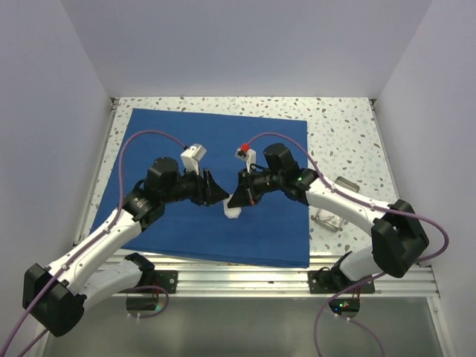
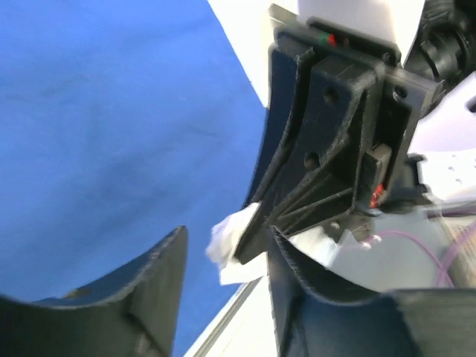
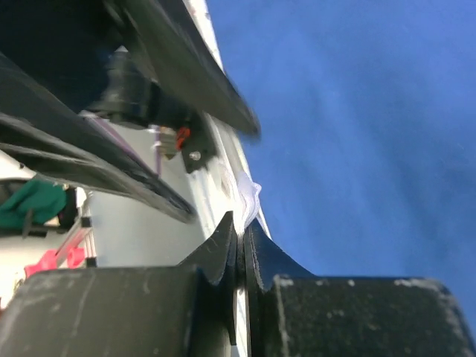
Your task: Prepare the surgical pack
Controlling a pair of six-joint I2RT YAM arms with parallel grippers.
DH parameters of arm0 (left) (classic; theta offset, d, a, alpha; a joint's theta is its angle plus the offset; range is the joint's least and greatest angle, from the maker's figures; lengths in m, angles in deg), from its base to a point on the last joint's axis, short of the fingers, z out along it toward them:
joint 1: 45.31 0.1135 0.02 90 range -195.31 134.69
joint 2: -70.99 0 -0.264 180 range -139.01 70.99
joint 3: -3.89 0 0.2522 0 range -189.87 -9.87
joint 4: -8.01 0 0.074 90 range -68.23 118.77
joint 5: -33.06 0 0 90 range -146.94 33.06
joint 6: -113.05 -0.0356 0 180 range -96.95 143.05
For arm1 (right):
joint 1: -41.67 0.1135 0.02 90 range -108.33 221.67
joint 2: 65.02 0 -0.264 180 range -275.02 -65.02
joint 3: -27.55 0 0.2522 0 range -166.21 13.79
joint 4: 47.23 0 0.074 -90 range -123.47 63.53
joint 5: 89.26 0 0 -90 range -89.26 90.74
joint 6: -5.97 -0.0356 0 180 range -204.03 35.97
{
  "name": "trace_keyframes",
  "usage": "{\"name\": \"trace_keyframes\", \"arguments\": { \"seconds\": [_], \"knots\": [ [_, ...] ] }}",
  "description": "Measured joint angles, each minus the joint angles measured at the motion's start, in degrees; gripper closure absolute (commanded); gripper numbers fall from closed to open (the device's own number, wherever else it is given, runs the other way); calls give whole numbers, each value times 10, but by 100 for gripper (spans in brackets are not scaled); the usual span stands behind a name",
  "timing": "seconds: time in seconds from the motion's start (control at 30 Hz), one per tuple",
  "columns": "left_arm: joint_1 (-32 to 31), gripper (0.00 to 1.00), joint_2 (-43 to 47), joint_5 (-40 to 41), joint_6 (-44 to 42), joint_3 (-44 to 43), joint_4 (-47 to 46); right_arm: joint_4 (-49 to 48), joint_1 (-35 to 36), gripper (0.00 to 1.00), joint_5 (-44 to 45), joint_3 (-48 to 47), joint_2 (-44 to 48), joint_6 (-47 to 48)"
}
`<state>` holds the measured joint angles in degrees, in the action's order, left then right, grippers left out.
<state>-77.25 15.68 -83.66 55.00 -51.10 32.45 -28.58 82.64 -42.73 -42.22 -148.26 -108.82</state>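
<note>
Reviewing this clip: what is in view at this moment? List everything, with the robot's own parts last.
drape: one, royal blue, spread flat across the middle of the table.
gauze: one piece, white, held above the drape where the two grippers meet.
silvery item: count unclear, silver or clear, on the table right of the drape, partly hidden under the right arm.
table: one, white speckled top, under everything.
left gripper: one, black, jaws apart, facing the gauze.
right gripper: one, black, jaws shut on the gauze.
</note>
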Motion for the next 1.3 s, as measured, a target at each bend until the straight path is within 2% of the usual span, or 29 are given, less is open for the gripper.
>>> {"name": "trace_keyframes", "arguments": {
  "seconds": [0.1, 0.17, 0.23, 0.4, 0.57, 0.67, 0.87, 0.97, 1.2, 1.3],
  "knots": [
    [0, 40, 1, 54, -3, -25, 32, 25, -10, 100, 36, 4, 4, 0],
    [0, 39, 2, 95, -8, -48, 49, 52, -48, 100, 60, 16, 19, -2],
    [1, 38, 3, 122, -14, -61, 57, 92, -113, 100, 97, 28, 45, -2],
    [1, 36, 2, 137, -15, -58, 63, 225, -353, 100, 212, 35, 120, 12],
    [1, 36, 5, 129, -9, -34, 62, 315, -497, 100, 291, 41, 127, 35],
    [1, 36, 5, 117, -5, -28, 64, 341, -527, 100, 311, 41, 101, 43],
    [1, 36, 10, 104, 0, -27, 62, 354, -545, 100, 318, 41, -18, 59],
    [1, 37, 15, 99, 4, -23, 61, 355, -547, 100, 318, 41, -41, 63],
    [1, 38, 18, 90, 5, -19, 59, 358, -552, 93, 337, 41, -56, 68],
    [1, 38, 18, 85, 5, -19, 55, 359, -552, 73, 344, 41, -56, 69]
  ]
}}
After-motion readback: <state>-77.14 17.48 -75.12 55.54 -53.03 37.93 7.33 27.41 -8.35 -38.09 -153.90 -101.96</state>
